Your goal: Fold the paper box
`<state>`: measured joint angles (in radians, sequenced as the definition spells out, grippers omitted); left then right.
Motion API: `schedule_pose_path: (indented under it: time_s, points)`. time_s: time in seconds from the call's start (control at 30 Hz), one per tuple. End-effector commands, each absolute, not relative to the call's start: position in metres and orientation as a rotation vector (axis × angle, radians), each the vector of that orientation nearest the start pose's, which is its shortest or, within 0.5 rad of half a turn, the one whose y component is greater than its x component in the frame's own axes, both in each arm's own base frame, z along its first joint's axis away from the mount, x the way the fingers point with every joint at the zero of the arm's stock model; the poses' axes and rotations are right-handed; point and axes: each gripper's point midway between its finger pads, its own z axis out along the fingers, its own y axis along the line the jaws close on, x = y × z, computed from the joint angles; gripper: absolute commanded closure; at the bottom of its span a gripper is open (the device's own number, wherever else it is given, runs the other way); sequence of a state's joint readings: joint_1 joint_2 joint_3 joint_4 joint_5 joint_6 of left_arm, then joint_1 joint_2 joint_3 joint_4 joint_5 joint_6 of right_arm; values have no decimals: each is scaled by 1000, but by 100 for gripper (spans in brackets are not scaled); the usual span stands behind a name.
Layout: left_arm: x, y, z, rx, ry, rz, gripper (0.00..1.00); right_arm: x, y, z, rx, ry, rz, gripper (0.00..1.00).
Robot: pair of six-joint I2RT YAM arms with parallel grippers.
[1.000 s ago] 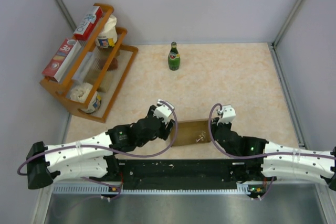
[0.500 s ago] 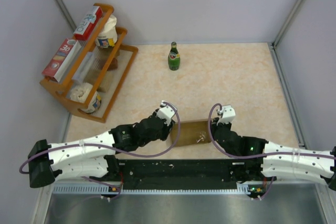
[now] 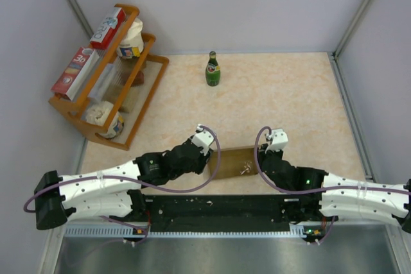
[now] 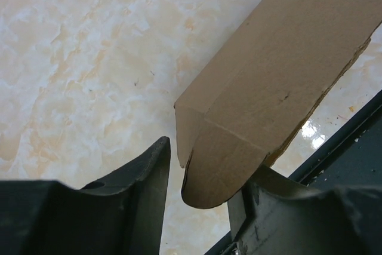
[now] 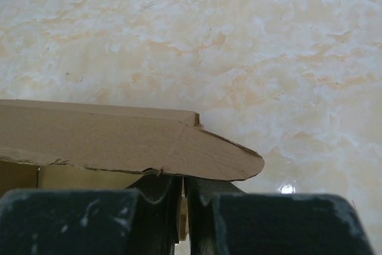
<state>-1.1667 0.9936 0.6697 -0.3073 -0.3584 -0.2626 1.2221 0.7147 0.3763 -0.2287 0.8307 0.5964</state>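
Note:
The paper box (image 3: 232, 162) is plain brown cardboard, lying near the table's front edge between my two grippers. My left gripper (image 3: 210, 160) is at its left end. In the left wrist view the jaws (image 4: 206, 168) stand apart around a rounded end flap of the box (image 4: 280, 58); the right finger (image 4: 268, 201) touches the flap and the left finger (image 4: 143, 174) is clear of it. My right gripper (image 3: 262, 160) is at the box's right end. In the right wrist view its jaws (image 5: 182, 183) are pinched on a thin cardboard edge under a rounded flap (image 5: 119, 141).
A green bottle (image 3: 212, 69) stands at the back middle. A wooden rack (image 3: 151, 62) at the back left holds red-and-white boxes (image 3: 106, 27) and tubs. The black base rail (image 3: 218, 208) runs just in front of the box. Grey walls close in both sides.
My left gripper has moved right, up to the box's left end, so the flap now lies between its jaws. The right arm and the box have not moved.

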Motion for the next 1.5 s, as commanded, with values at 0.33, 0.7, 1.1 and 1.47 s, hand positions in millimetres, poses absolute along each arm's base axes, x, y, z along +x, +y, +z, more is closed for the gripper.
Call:
schedule_pose_path:
  time_s: [0.33, 0.7, 1.1, 1.47]
  points:
    - [168, -275, 143, 677, 2022, -534, 100, 190, 190, 147, -63, 1909, 384, 97]
    - [194, -285, 163, 464, 1986, -502, 100, 194, 198, 147, -37, 1898, 395, 100]
    - [225, -292, 179, 208, 1930, -447, 100, 202, 191, 145, 22, 1830, 378, 100]
    - [239, -308, 168, 162, 1895, -443, 98, 211, 201, 140, -57, 1743, 340, 98]
